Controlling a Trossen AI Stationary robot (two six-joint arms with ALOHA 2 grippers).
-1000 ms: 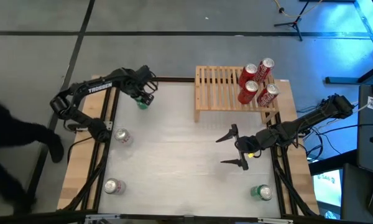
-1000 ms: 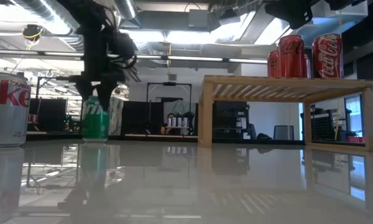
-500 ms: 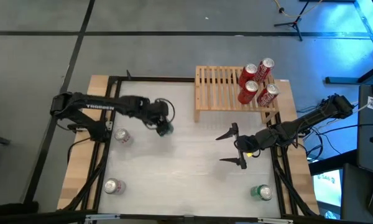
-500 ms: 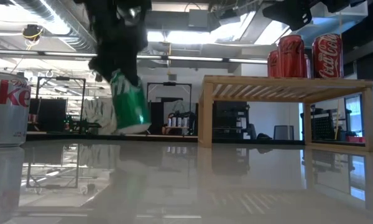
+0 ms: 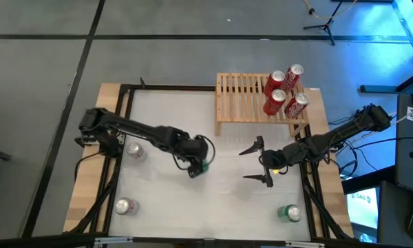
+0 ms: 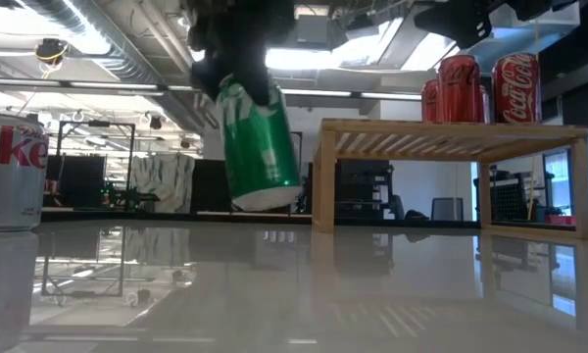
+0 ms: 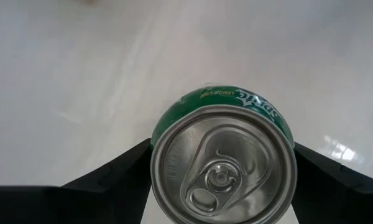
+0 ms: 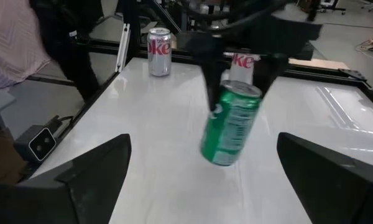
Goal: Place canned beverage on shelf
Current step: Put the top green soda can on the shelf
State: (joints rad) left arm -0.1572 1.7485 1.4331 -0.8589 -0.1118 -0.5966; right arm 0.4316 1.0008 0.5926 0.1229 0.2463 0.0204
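Observation:
My left gripper (image 5: pixel 198 164) is over the middle of the table, shut on a green can (image 6: pixel 260 142) that also shows in the left wrist view (image 7: pixel 224 165) and the right wrist view (image 8: pixel 231 124). The light wooden slatted shelf (image 5: pixel 241 100) stands at the far right on its legs. Several red cans (image 5: pixel 283 89) stand upright on its right half. My right gripper (image 5: pixel 256 164) is open and empty, to the right of the green can and just in front of the shelf. My left gripper pinches the green can's side wall just below the top rim (image 7: pixel 158 146) between its two fingers (image 7: pixel 112 177), one on each side. The fingers come from above, pointing down. The can hangs below them, tilted, its bottom (image 6: pixel 267 201) clear of the table.
Two silver cans (image 5: pixel 135 150) (image 5: pixel 126 205) stand at the table's left edge, and another green can (image 5: pixel 289 213) stands at the near right. The shelf's left half shows bare slats. A person (image 8: pixel 12 37) stands beyond the table's near edge.
My left gripper has gone from the table's far left corner toward the right and near edges, to the table's middle. It has carried the green can with it. The can has risen clear of the table and now hangs tilted.

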